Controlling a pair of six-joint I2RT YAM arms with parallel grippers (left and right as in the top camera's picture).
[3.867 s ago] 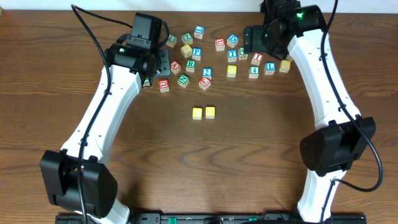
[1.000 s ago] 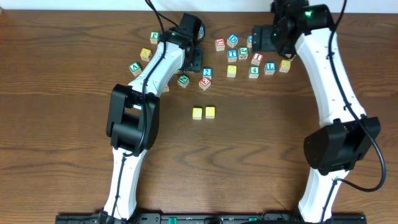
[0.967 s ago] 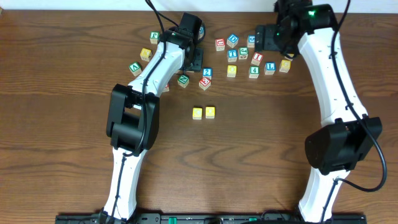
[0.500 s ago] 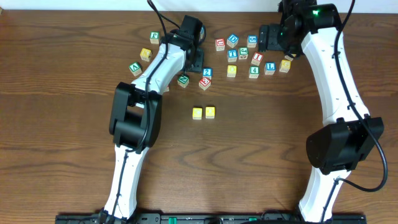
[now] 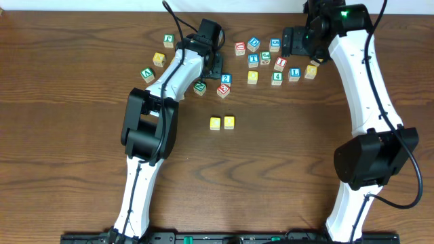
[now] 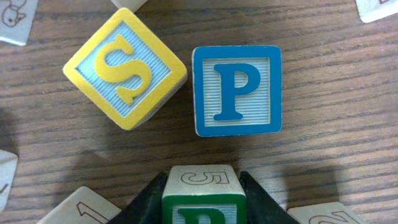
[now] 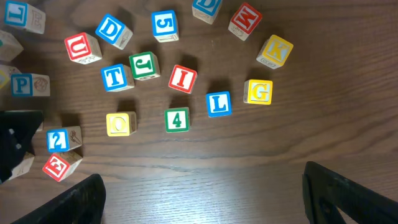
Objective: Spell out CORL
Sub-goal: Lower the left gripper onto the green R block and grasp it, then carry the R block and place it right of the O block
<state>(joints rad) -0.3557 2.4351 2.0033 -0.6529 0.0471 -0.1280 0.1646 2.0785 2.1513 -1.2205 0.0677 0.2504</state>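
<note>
Two yellow blocks (image 5: 215, 123) (image 5: 229, 122) sit side by side at mid table; their letters are too small to read. My left gripper (image 5: 212, 66) (image 6: 203, 186) is down in the block cluster, its fingers closed on the sides of a green block (image 6: 203, 193) whose letter is cut off by the frame edge. Just beyond it lie a blue P (image 6: 236, 90) and a yellow S (image 6: 124, 67). My right gripper (image 5: 298, 42) (image 7: 205, 199) is open and empty, high above a blue L (image 7: 218, 103) (image 5: 293, 74) and a yellow O (image 7: 120, 124) (image 5: 253, 76).
Loose blocks lie under the right gripper: yellow G (image 7: 258, 92), green 4 (image 7: 177, 119), red I (image 7: 183, 79), blue T (image 7: 117, 77), green J (image 7: 144, 66), red U (image 7: 82, 46), blue D (image 7: 114, 30), yellow K (image 7: 275, 51). Three blocks lie at the far left (image 5: 158, 59).
The left arm has swung from the left side into the block cluster and settled there. The right arm has shifted slightly to the right. The two yellow blocks have not moved.
</note>
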